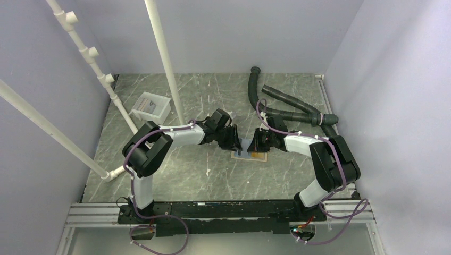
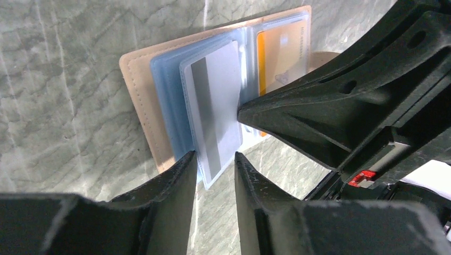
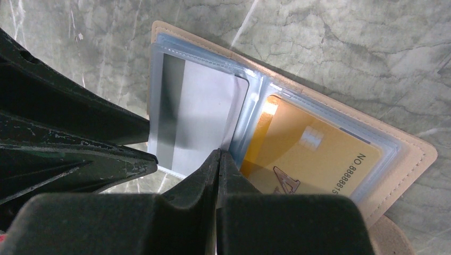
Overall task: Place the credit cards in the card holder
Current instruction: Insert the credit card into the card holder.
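Now: both grippers meet at the open card holder, mid-table

You look down on a grey-green marbled table [image 1: 213,175] boxed in by pale lilac walls [image 1: 223,37]. White pipes [image 1: 165,58] slant across the left of the top view. A white tray [image 1: 166,106] sits at upper left, and dark ribbed hoses [image 1: 290,109] lie at upper right. A metal rail [image 1: 223,210] runs along the bottom under the arm bases.

The card holder [image 3: 409,154] lies open at the centre of the table, with a tan rim outside and pale blue sleeves [image 2: 165,90] inside. A gold card [image 3: 314,154] sits in the sleeve at lower right of the right wrist view. A grey card [image 2: 218,95] with a dark stripe sits in the sleeve beside it.

The left gripper [image 2: 215,159] straddles the near end of that grey card, sleeve and all, part open with one finger to each side. The right gripper [image 3: 219,156] is pressed fully closed, its tip resting at the fold between the two cards.

From above you see blue, orange and the tan rim below and between the two grippers, which cover only the upper part of the holder. You cannot tell how deep the grey card goes into its sleeve, nor what the grey shape in the tray is. The right gripper cuts off the gold card's printed number and large letter. The holder's tab [image 3: 396,241] runs off the bottom edge.
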`<control>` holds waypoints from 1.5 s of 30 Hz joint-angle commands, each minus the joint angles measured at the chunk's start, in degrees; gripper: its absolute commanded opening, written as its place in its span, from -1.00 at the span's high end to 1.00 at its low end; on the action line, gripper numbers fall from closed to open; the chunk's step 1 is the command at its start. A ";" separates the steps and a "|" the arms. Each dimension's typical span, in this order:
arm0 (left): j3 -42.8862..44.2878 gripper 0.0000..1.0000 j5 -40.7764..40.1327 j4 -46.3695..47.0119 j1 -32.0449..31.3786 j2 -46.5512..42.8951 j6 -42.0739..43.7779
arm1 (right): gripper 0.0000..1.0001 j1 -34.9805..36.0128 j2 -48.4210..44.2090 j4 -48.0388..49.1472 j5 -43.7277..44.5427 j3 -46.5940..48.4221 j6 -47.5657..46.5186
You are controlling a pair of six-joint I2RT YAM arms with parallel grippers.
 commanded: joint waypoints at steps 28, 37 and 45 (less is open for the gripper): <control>-0.01 -0.28 6.16 9.31 -4.54 -7.02 5.36 | 0.08 -9.72 -28.72 -25.52 15.62 11.23 -5.83; -15.57 -0.40 2.28 -18.13 -2.29 -42.20 15.24 | -0.08 0.67 -22.97 -17.58 8.86 9.22 -6.48; -18.51 -0.63 -21.41 -42.68 12.61 -63.38 5.77 | -0.09 2.38 -21.30 -15.53 7.81 8.53 -7.52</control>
